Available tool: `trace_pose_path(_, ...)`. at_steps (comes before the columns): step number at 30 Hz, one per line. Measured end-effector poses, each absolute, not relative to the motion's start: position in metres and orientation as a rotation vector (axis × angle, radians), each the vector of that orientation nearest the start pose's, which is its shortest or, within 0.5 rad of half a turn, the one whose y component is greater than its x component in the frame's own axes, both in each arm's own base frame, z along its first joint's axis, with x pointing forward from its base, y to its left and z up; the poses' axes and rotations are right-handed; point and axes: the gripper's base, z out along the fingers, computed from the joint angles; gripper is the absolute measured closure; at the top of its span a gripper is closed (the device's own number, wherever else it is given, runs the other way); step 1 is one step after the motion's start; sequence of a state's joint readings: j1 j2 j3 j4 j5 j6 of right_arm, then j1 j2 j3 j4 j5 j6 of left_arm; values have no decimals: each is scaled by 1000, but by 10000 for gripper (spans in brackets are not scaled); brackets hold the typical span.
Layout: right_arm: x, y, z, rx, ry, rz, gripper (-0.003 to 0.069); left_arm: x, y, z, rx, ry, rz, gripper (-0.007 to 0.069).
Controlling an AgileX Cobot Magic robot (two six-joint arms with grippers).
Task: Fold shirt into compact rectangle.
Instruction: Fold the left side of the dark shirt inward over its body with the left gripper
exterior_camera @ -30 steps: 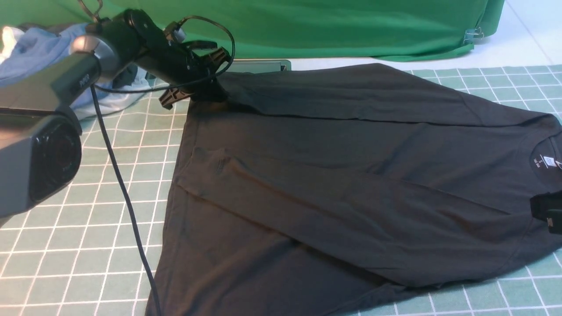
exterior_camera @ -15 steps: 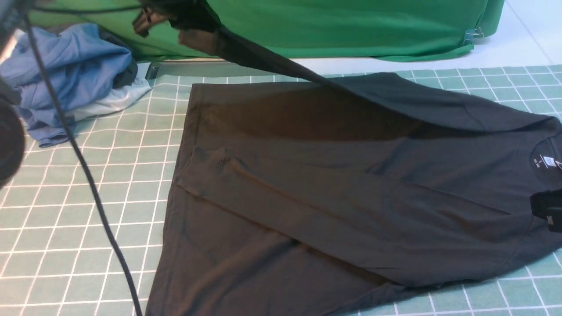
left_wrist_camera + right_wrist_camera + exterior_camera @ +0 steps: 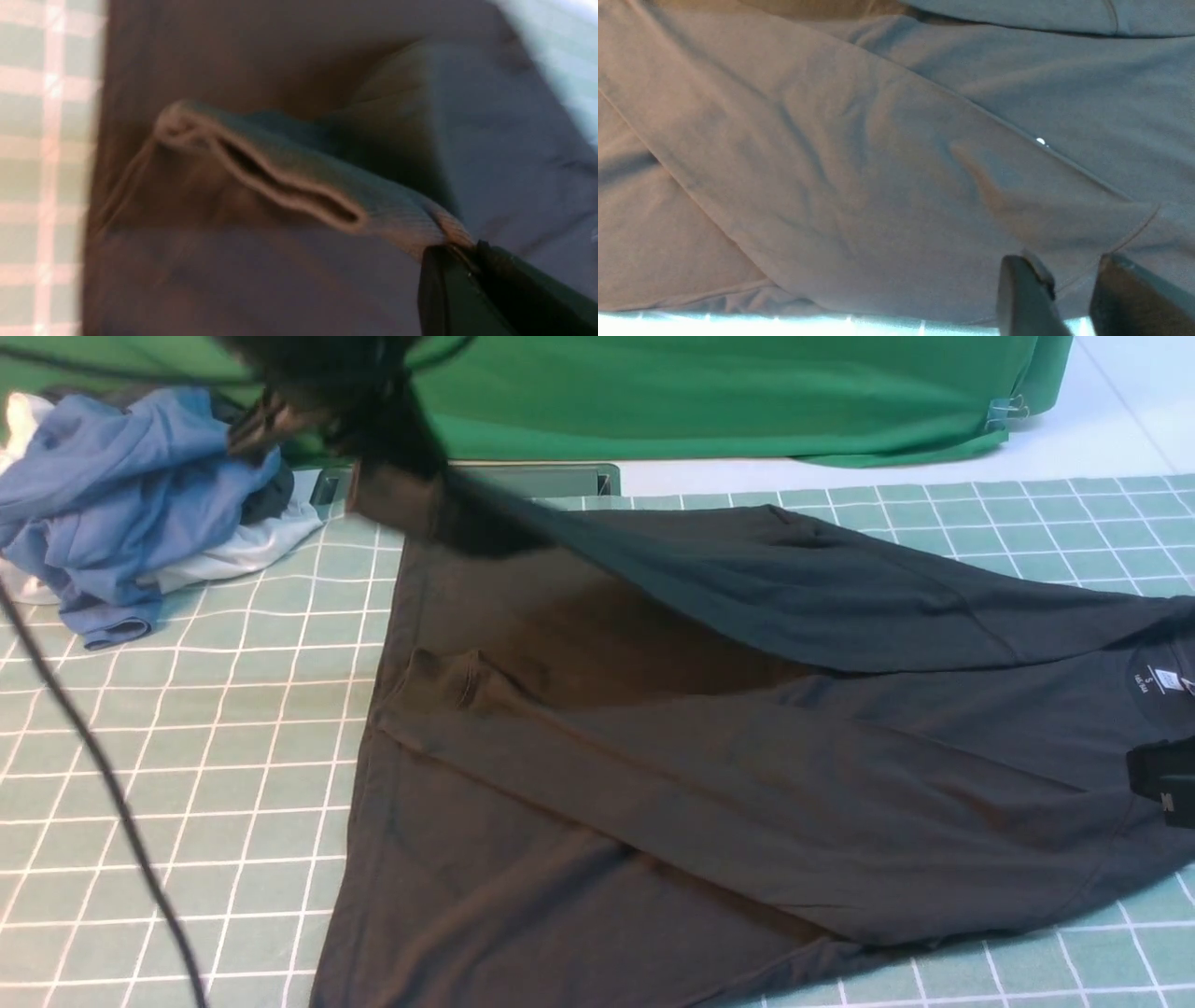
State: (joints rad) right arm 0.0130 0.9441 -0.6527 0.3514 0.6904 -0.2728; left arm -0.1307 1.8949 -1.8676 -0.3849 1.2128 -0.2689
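Observation:
The black shirt [image 3: 709,775] lies spread on the green checked mat [image 3: 187,728], its collar and white neck label [image 3: 1162,679] at the right edge. One long sleeve lies folded across the body. The far sleeve [image 3: 747,579] is lifted off the shirt by its cuff [image 3: 280,182], and my left gripper [image 3: 387,462] [image 3: 455,245], blurred by motion, is shut on that cuff above the shirt's far left corner. My right gripper [image 3: 1069,268] [image 3: 1162,784] stands open over the near shoulder seam, close to the collar. The mountain print is hidden.
A heap of blue and white garments [image 3: 121,504] sits at the far left of the mat. The green backdrop cloth [image 3: 700,392] hangs behind, with a grey bar [image 3: 523,478] at its foot. My left arm's cable [image 3: 93,756] trails over the left of the mat.
My left gripper took the far sleeve's cuff up off the mat, swung high, and has now come lower and nearer, drawing the sleeve over the shirt's body. The right gripper has stayed put.

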Motion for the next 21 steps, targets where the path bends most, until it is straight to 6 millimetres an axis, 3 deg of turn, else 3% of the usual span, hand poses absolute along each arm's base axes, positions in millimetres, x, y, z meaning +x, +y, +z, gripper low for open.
trace_pose_path(2, 173, 22, 278, -112, 2423, 276, 422, 386, -83, 323, -297, 2803, -612, 607)
trace_pose_path(6, 173, 22, 278, -112, 2423, 276, 422, 374, -85, 294, -322, 2878, -586, 607)
trace_pose_path(9, 173, 22, 278, -112, 2423, 276, 421, 363, -83, 250, -370, 2942, -529, 607)
trace_pose_path(12, 173, 22, 278, -111, 2422, 276, 421, 357, -81, 230, -394, 2960, -509, 604)
trace_pose_path(16, 173, 22, 278, -111, 2420, 275, 421, 351, -80, 223, -398, 2993, -500, 564)
trace_pose_path(21, 173, 22, 278, -111, 2419, 275, 421, 352, -81, 235, -357, 3032, -499, 419)
